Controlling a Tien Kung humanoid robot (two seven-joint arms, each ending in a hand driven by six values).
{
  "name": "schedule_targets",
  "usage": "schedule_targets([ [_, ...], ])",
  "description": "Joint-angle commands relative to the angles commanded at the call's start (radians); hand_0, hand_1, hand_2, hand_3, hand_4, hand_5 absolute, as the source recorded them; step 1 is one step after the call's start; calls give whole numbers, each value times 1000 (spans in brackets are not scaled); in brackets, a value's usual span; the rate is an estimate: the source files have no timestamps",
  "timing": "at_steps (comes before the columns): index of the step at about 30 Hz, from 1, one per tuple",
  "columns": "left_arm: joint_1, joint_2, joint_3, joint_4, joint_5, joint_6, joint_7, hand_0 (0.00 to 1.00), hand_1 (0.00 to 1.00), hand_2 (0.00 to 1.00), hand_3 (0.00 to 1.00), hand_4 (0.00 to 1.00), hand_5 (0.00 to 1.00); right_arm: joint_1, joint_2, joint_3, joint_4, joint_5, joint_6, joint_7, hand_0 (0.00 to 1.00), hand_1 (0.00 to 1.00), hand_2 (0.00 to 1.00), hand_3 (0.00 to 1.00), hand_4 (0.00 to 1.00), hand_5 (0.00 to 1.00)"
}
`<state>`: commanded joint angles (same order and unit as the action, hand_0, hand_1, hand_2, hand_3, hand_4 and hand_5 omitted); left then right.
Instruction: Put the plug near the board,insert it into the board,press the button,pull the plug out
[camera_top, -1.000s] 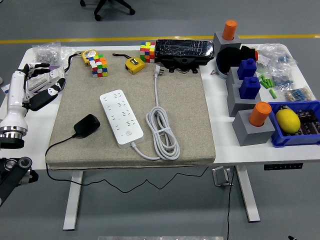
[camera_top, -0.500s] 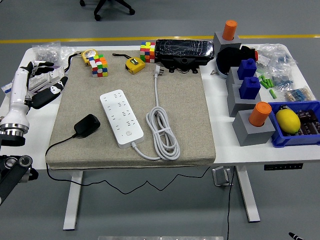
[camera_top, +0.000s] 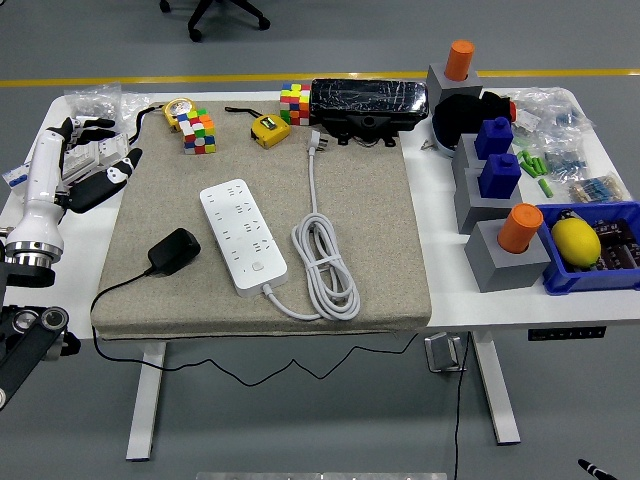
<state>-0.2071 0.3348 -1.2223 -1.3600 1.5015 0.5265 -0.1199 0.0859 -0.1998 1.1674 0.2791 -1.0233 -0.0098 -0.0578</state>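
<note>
1. Plug (camera_top: 173, 252), the black adapter with its thin cord, lies untouched on the grey mat (camera_top: 390, 230), just left of the white power strip (camera_top: 242, 234).
2. Left hand (camera_top: 92, 165) hangs over the table's (camera_top: 440, 260) left edge, fingers spread and holding nothing.
3. Compared with a second ago, the hand has risen and drifted toward the mat; I judge it the start of the reach for the plug.
4. Nothing on the mat has moved.
</note>
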Motion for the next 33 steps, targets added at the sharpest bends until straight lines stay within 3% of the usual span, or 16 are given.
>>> schedule_targets([
  [11,-2,-2,-4,7,0,-2,6,692,662,594,610,823,263,3,-8,-18,-4,9,0,0,652,648,631,558,985,553],
  [17,11,-17,6,8,4,-7,16,694,664,595,612,819,257,-7,-10,-24,-4,22,0,1,653,647,632,558,985,553],
  [22,1,-6,24,8,6,-16,25,694,664,596,611,817,256,-6,-12,-37,-15,30,1,0,652,647,632,558,985,553],
  [33,-10,-9,22,1,1,-23,31,695,663,599,624,814,253,-3,-12,-29,-12,18,2,-1,653,648,632,558,985,553],
])
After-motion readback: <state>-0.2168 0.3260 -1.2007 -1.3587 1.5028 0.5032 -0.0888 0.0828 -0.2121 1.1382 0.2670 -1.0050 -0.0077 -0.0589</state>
